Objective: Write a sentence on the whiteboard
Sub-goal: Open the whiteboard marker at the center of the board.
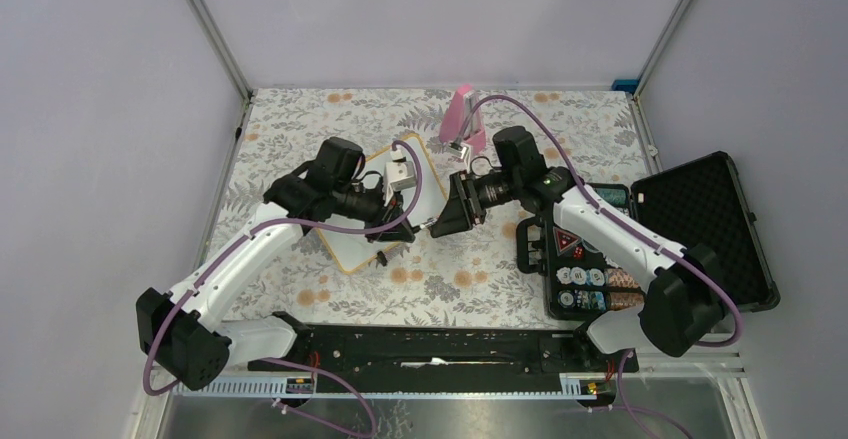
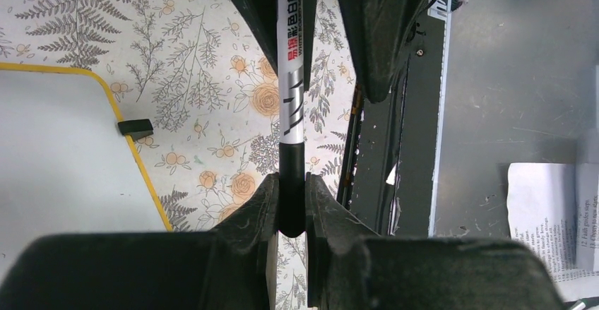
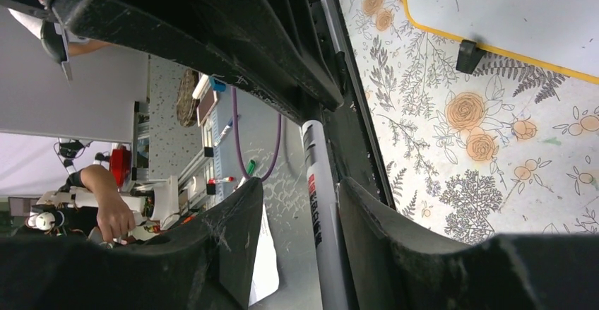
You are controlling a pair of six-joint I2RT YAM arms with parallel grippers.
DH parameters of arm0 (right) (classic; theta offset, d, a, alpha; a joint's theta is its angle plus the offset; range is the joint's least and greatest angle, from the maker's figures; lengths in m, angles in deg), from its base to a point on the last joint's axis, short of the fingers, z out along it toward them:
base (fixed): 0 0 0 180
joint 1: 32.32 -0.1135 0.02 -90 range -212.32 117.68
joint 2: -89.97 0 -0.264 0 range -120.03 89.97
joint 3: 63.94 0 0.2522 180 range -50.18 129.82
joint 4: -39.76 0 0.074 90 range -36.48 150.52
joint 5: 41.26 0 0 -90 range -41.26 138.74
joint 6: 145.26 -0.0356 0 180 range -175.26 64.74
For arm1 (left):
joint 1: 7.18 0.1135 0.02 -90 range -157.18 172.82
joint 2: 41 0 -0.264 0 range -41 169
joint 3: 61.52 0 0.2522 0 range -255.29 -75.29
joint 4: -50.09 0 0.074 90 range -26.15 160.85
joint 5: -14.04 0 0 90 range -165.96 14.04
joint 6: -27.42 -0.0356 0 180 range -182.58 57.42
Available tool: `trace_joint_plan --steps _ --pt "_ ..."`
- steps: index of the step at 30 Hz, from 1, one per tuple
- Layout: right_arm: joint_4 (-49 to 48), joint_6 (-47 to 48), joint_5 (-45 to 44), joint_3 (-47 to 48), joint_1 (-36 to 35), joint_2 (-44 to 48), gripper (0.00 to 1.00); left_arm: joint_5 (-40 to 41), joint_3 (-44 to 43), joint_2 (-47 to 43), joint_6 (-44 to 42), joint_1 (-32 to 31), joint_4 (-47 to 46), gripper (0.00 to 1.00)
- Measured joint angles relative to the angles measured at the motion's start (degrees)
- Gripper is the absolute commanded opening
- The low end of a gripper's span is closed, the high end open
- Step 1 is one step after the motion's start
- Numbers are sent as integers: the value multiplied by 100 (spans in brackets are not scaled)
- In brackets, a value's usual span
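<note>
At right of top view, chips (image 1: 588,289) held in open black case (image 1: 700,221). Marker (image 2: 290,77) print illegible; marker clamped by left end effector (image 2: 290,204), right end effector (image 3: 300,191) held apart.

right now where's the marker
In the left wrist view the marker sits mid-frame, its black end pinched in the left hand, its white barrel running into the right hand, above the floral cloth beside the whiteboard.

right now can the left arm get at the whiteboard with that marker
Probably, but not yet. The left claw is shut on the marker and the whiteboard lies beside it. The marker's other end sits inside the right claw, likely blocking the move.
</note>
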Motion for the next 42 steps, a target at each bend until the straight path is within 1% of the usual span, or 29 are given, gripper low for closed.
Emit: trace_joint_plan --steps 6,9,10,14,18,22,23,24,26,31,35,36,42 --pt "-96 -190 -177 22 0 -131 43 17 4 2 61 33 63 0" --pt "-122 -258 -225 22 -2 -157 36 15 4 2 105 35 85 0" --pt "-160 -313 -232 22 -2 -164 36 13 4 2 122 35 87 0" --pt "-415 -579 -238 22 0 -195 38 9 11 2 190 42 92 0" --pt "-682 -817 -192 22 0 -229 46 15 15 2 264 50 96 0" --pt "-841 -953 -103 22 0 -234 48 17 17 2 286 52 90 0" --pt "-868 -979 -98 22 0 -234 47 17 20 2 289 55 87 0" --pt "-885 -994 -94 22 0 -234 43 15 20 2 289 59 83 0" --pt "-927 -1019 -72 22 0 -234 38 13 28 2 289 61 76 0" --pt "-922 -1016 -76 22 0 -238 19 -66 48 -2 286 61 59 0" --pt "-855 -931 -101 20 2 -240 1 -98 48 -11 286 61 79 0" --pt "-837 -909 -107 20 2 -240 0 -98 48 -11 286 61 81 0" --pt "-780 -813 -109 22 2 -240 0 -92 96 -31 282 59 50 0"
